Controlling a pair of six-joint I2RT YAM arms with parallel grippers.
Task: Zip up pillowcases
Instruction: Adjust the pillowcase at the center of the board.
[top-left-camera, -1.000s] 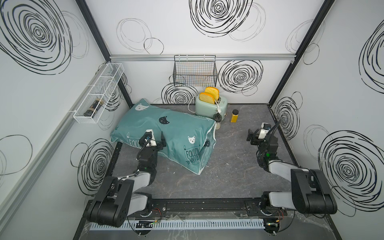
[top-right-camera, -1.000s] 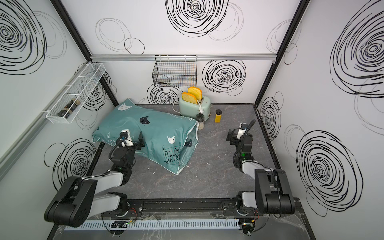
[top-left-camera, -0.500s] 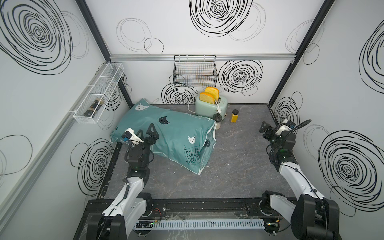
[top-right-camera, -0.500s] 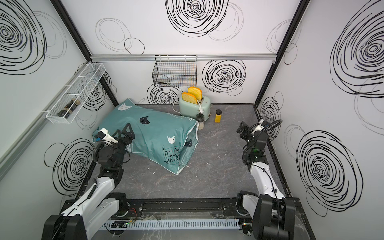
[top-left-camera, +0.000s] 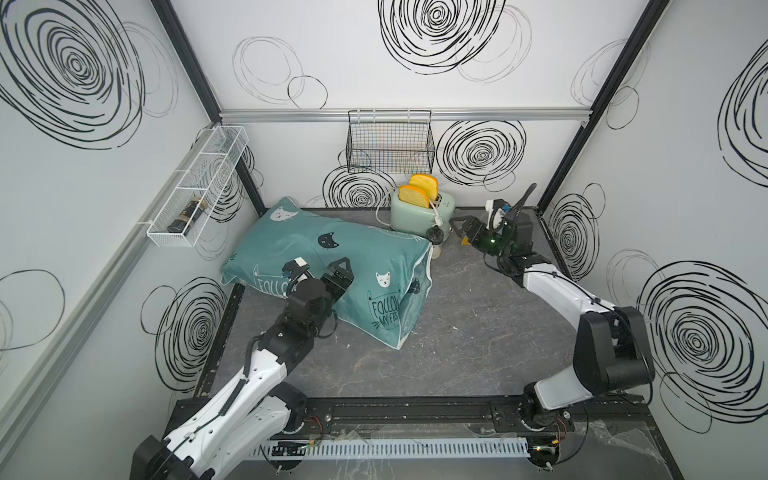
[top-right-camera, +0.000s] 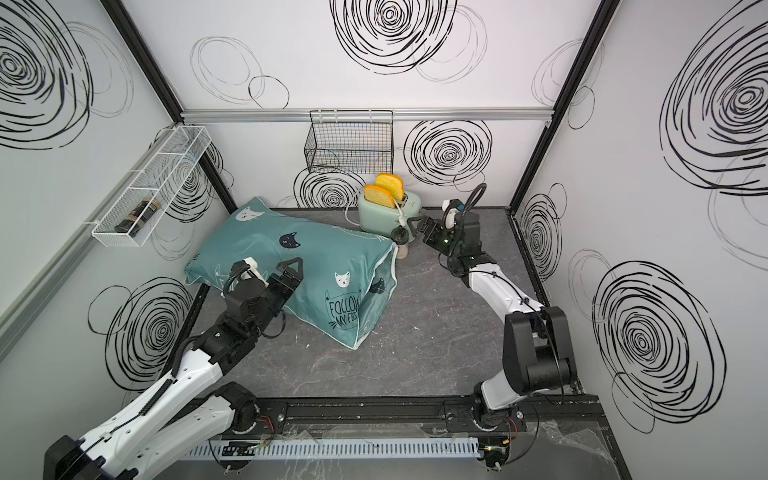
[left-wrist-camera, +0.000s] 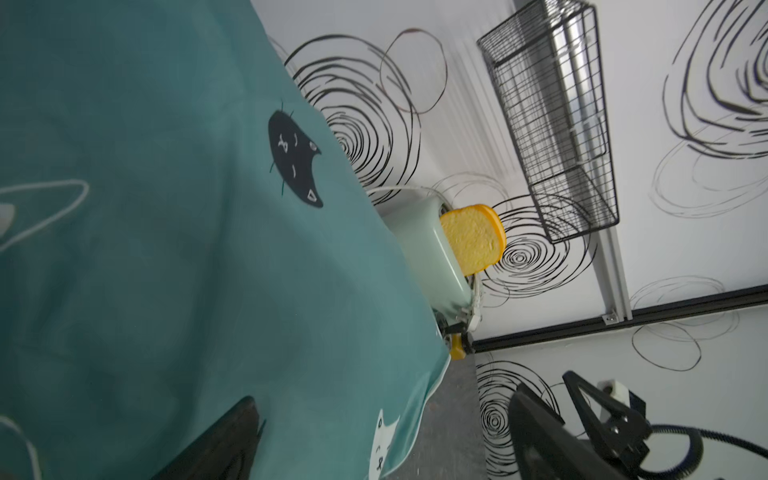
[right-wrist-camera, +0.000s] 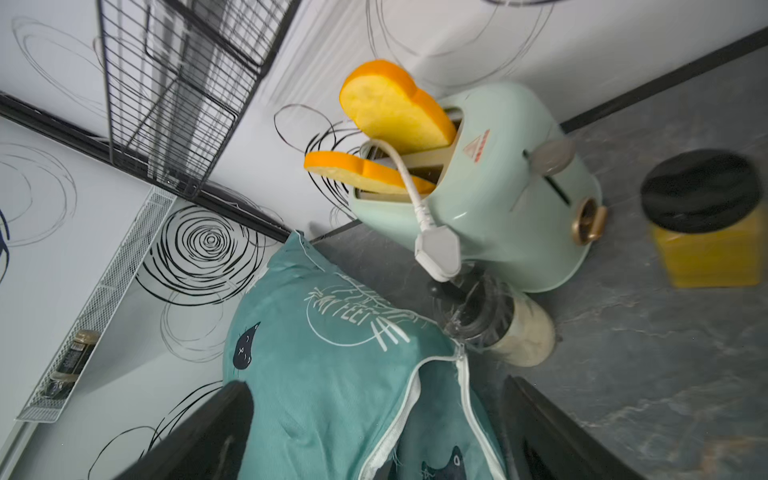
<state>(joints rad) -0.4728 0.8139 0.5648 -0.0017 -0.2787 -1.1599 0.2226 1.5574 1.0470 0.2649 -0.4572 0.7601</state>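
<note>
- Pillowcase (top-left-camera: 332, 253), on its pillow, lies at the table's (top-left-camera: 478, 332) left rear, with its zipper end towards the toaster (top-left-camera: 419, 214).
- Zipper (right-wrist-camera: 462, 374) gapes in the right wrist view.
- Left gripper (top-left-camera: 334, 272): jaws spread wide over the case's near edge, nothing grasped; fabric contact unclear.
- Right gripper (top-left-camera: 459, 230): jaws spread wide, empty, just beside the toaster, apart from the case.

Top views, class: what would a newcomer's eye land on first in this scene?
The big teal pillow printed with cat faces, lying at the back left of the grey table, its zipper gaping. Next, the mint toaster by the back wall, with two yellow bread slices sticking up. The left gripper hangs open at the pillow's near edge.
</note>
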